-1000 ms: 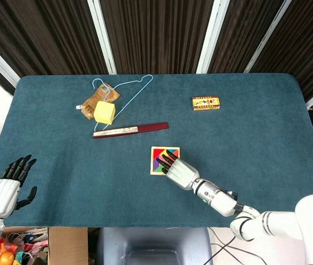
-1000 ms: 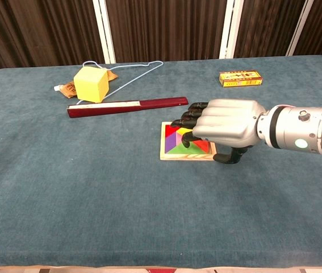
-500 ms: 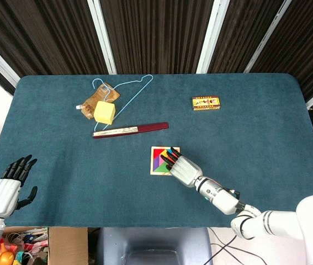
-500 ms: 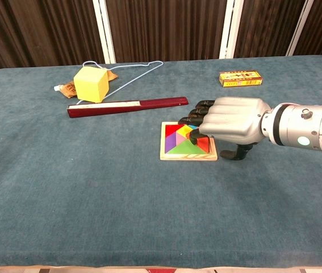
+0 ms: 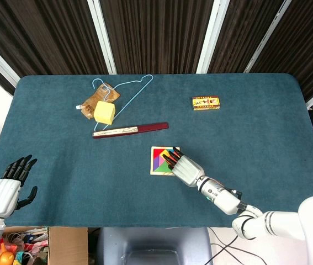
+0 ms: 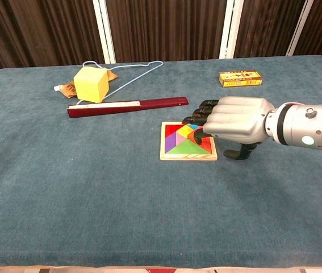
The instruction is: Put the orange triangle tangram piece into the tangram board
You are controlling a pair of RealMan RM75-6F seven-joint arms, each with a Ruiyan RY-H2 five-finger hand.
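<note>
My right hand (image 6: pixel 237 120), fingers curled together, rests on the far right corner of the square wooden tangram board (image 6: pixel 187 141), apparently seating the orange triangle piece (image 6: pixel 197 139); next, judged: press flush and lift away.
</note>
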